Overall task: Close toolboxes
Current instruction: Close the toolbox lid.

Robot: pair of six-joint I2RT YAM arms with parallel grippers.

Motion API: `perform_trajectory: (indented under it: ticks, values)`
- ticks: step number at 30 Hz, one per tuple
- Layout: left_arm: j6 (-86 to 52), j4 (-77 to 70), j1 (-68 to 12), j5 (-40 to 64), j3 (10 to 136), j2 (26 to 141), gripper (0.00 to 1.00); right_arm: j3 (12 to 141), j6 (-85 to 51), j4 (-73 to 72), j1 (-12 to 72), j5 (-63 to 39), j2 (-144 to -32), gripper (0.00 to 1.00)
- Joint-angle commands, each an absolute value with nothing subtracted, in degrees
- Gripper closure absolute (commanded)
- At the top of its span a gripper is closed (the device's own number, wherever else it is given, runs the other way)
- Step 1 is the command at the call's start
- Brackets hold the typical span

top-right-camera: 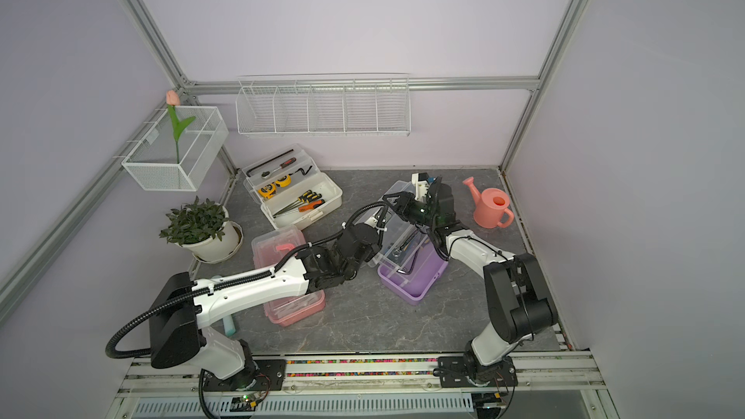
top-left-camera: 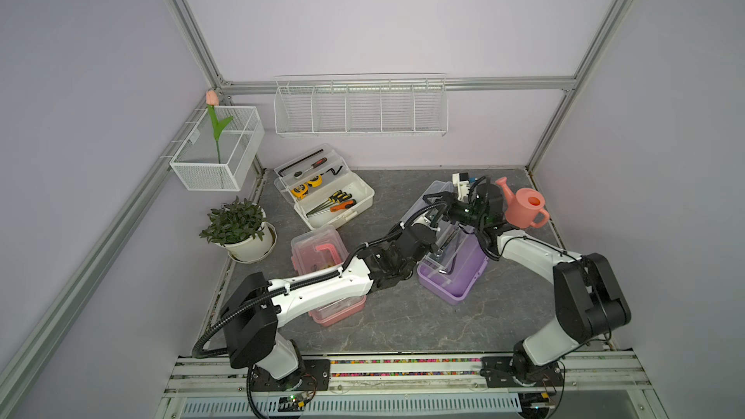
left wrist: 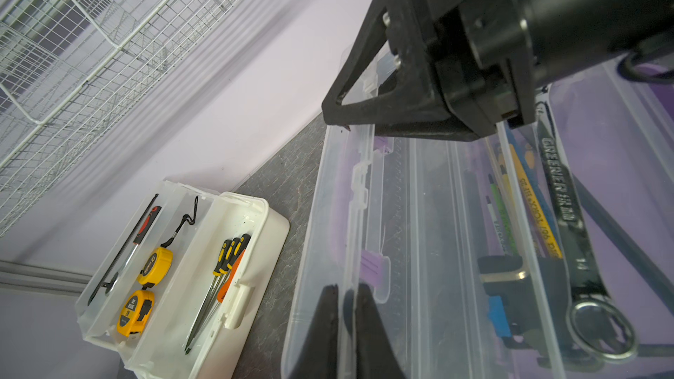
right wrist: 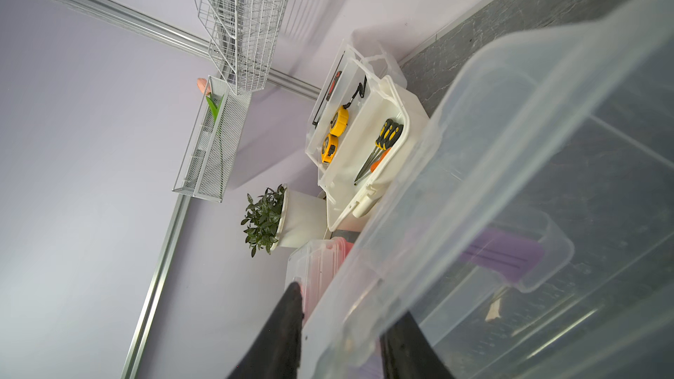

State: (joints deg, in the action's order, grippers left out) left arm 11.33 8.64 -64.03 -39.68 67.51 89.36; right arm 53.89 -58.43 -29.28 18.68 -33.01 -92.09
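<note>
Roughly centre-right in both top views, purple toolbox (top-left-camera: 451,284) sits open, grips unreadable. L wrist view: left end effector (left wrist: 344,288) together by lid (left wrist: 364,213) rim. R wrist view: right end effector (right wrist: 350,300) straddles rim, clamp can't tell.

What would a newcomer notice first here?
The purple toolbox, right of the table's centre, draws the eye: the right gripper straddles the rim of its raised clear lid, with the shut left gripper close beside. At the back left the white toolbox lies wide open, yellow tape measures showing; a coral watering can stands at the back right.
</note>
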Motion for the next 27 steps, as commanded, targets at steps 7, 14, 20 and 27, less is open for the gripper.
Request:
perform_trajectory:
  ticks: [7, 14, 20, 27]
  values:
    - [8.1, 2.1, -65.2, -43.0, 67.1, 87.5, 0.81, 54.8, -62.6, -35.8, 19.4, -33.5, -93.7, 0.87]
    - [4.4, 2.3, -65.0, -43.1, 66.3, 85.1, 0.25, 54.9, -61.5, -36.9, 19.5, -33.9, -94.1, 0.90]
    - [-3.7, 5.7, -59.8, -33.1, 66.1, 81.1, 0.17, 54.0, -59.6, -36.7, 19.0, -36.4, -92.7, 0.88]
    - [-9.1, 4.9, -54.1, -24.6, 63.6, 75.9, 0.12, 50.7, -55.9, -32.3, 17.4, -38.5, -85.9, 0.86]
